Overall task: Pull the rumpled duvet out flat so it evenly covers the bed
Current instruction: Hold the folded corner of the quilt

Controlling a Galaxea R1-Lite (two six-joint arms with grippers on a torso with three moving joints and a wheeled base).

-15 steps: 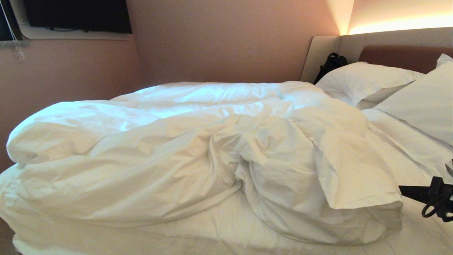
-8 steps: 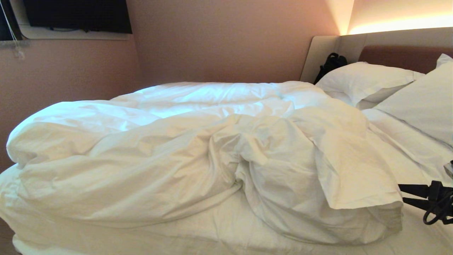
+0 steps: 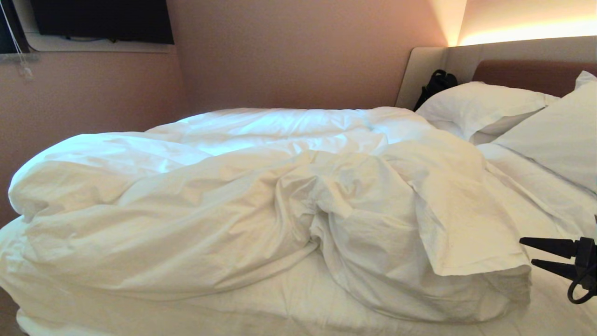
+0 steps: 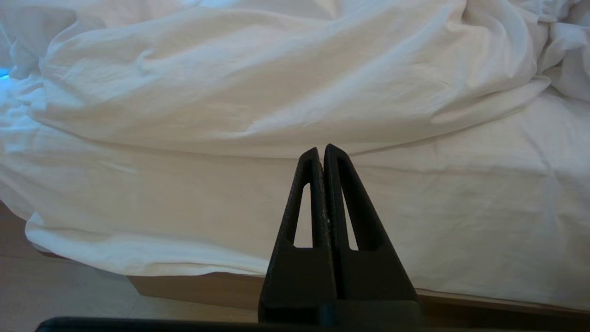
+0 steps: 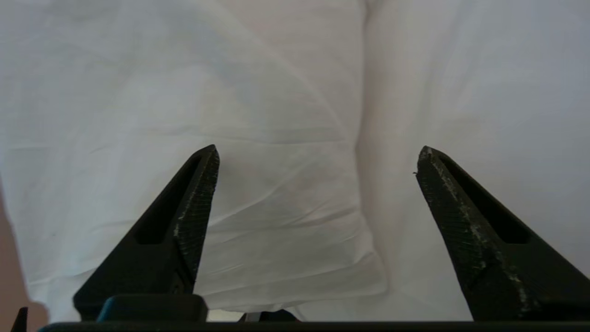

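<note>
Head view: the duvet (image 3: 261, 205) lies heaped across the middle and foot of the bed (image 3: 289, 303), bunched toward the wall side, with a flat folded corner flap hanging at its pillow-side end and bare sheet (image 3: 536, 205) exposed between it and the two pillows (image 3: 480, 105). The right pincer (image 3: 526, 252) hangs just beside that corner flap, apart from it, its two black fingers spread and holding nothing. Judgement: the duvet is bulky, soft and light for its size, not fragile; it will drape and drag, and smooth cotton may slip from a shallow pinch, so the hold should be taken deep on the corner flap or along the hemmed edge, not on the puffy middle. Left wrist view: the left pincer (image 4: 321, 148) is parked low before the bed's side, fingers pressed together on nothing; the duvet's rolled edge rests on the sheet above the tan base (image 4: 193, 286). Right wrist view: the right pincer's fingers (image 5: 198, 193) stand wide over creased white cloth, not touching it. Containers: none seen; a black bag (image 3: 436, 84) leans at the headboard (image 3: 531, 74), contents hidden.
</note>
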